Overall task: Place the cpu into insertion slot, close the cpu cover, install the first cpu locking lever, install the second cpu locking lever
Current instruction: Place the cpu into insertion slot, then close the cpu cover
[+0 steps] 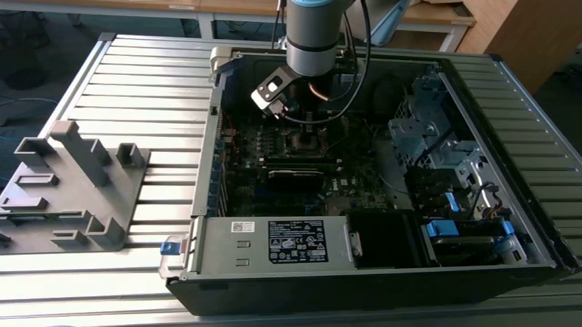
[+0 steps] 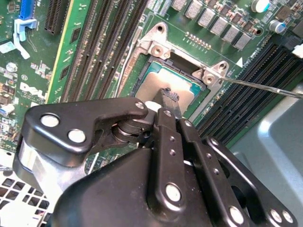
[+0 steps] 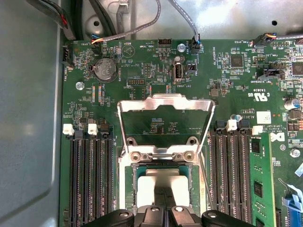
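Observation:
The cpu [image 2: 154, 85] [image 3: 150, 182], a flat silver-grey square, lies in the insertion slot [image 3: 129, 185] on the green motherboard. My gripper [image 2: 168, 96] [image 3: 163, 204] [image 1: 307, 128] is directly over it, black fingers closed together, tips at or just above the chip's top; I cannot tell if they touch. The cpu cover [image 3: 163, 100], a thin silvery frame, stands swung open at the socket's hinge side. A thin wire locking lever [image 2: 265, 89] [image 3: 204, 178] runs free beside the socket.
Long black memory slots [image 3: 90, 179] [image 3: 232, 175] flank the socket on both sides. The open computer case [image 1: 204, 170] has cables, drive cages [image 1: 427, 136] and a power supply [image 1: 272, 242] inside. A grey fixture [image 1: 73, 184] stands on the table at the exterior view's left.

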Robot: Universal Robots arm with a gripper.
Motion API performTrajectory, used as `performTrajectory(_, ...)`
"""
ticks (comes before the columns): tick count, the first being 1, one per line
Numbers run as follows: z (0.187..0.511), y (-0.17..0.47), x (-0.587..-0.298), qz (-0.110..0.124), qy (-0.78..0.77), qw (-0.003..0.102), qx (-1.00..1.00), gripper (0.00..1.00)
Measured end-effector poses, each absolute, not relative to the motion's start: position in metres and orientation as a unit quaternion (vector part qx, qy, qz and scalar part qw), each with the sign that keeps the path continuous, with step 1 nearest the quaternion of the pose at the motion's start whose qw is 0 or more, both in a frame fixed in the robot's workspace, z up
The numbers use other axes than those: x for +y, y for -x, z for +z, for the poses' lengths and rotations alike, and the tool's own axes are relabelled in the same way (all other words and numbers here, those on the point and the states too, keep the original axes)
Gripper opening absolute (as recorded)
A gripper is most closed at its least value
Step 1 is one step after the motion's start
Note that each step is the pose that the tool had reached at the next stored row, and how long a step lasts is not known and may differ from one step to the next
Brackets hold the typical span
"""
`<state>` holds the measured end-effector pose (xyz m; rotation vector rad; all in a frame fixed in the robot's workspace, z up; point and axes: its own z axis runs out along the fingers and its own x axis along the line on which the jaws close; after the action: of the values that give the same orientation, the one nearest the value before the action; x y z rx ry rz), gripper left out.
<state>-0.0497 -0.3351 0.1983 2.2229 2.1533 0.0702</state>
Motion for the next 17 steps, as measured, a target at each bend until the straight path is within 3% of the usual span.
performTrajectory(17,0.221,0.05,-0.335,0.022,-0.718,0.023,0.695,0.1)
